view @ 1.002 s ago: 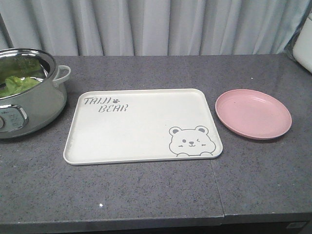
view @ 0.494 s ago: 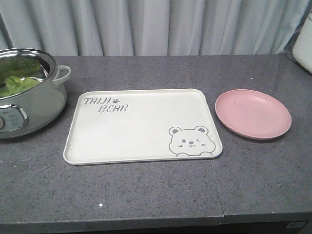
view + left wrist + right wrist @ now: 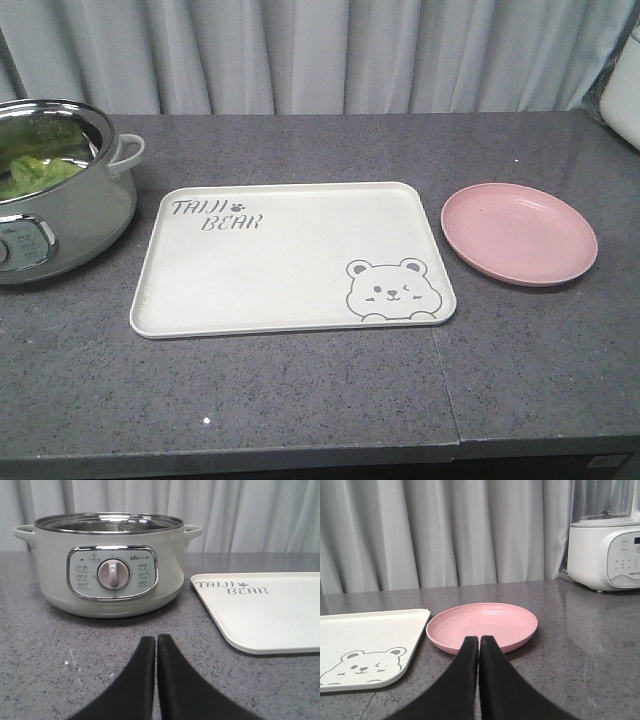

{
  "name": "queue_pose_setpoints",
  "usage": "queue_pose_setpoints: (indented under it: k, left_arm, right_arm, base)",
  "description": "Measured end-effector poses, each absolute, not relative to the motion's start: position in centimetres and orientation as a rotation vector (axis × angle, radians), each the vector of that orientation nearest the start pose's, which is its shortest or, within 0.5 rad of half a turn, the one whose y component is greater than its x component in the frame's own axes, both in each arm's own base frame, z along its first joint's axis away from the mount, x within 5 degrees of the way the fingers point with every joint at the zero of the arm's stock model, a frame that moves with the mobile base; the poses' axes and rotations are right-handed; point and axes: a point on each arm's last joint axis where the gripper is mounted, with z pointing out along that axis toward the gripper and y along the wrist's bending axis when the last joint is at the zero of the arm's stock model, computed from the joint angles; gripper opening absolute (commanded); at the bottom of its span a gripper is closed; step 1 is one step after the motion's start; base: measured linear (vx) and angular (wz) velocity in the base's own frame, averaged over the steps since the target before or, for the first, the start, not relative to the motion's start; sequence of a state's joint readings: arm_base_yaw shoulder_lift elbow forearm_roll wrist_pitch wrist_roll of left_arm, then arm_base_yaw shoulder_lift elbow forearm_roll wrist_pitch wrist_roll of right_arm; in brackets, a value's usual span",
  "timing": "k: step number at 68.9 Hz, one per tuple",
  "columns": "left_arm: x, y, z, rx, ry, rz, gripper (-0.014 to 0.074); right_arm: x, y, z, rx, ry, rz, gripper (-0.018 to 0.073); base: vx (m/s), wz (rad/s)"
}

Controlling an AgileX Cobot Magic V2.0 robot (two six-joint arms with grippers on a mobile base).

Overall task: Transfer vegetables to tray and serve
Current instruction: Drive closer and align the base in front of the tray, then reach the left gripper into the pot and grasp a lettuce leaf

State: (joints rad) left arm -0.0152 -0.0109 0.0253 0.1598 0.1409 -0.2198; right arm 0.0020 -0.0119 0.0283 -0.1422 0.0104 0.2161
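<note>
Front-facing view matches a second ago: the lettuce leaf [image 3: 35, 172] lies in the electric pot [image 3: 75, 215] left of the tray [image 3: 290, 265], lettered "TAIJI BEAR", with the pink plate [image 3: 520, 233] to its right on the grey surface [image 3: 300, 400]. Both the left fingers [image 3: 144, 672] and the right fingers [image 3: 494, 672] are pressed together, facing pot and plate.

**No shifts at the edges of the front view**

The lettuce leaf [image 3: 35, 172] in the pot [image 3: 70, 215] shows as the same green patch as a second ago. Its green reflection on the steel inner wall is unchanged. At the right edge, the white appliance [image 3: 627, 100] looks the same as before.
</note>
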Motion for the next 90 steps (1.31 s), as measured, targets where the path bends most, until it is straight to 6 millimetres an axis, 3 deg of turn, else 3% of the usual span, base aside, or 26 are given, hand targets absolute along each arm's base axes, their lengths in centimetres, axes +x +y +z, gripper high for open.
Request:
queue_pose_setpoints:
  k: [38,57,76,82,90]
  left_arm:
    - [5.7,0.1,19.4,-0.056,1.624,-0.045,-0.0006]
    - [5.5,-0.3,21.7,-0.149,1.364,-0.240,-0.0006]
    - [4.8,-0.5,23.6,-0.166,1.141,-0.380,-0.0006]
    - [4.7,-0.6,23.8,-0.200,1.112,-0.450,-0.0006]
    - [4.2,-0.5,26.1,-0.214,1.085,-0.467,-0.0006]
  right_arm:
    - [5.7,0.0,20.4,0.068,1.505,0.074,-0.0003]
    - [5.4,0.1,21.9,0.224,1.328,0.302,-0.0003]
    - [5.4,0.1,22.1,0.333,1.301,0.443,-0.0003]
    - [5.0,0.1,24.1,0.288,1.289,0.403,-0.0003]
    - [4.7,0.0,29.4,0.253,1.284,0.342,-0.0001]
  base:
    - [0.00,0.00]
    - [0.00,0.00]
    - [0.00,0.00]
    - [0.00,0.00]
    - [0.00,0.00]
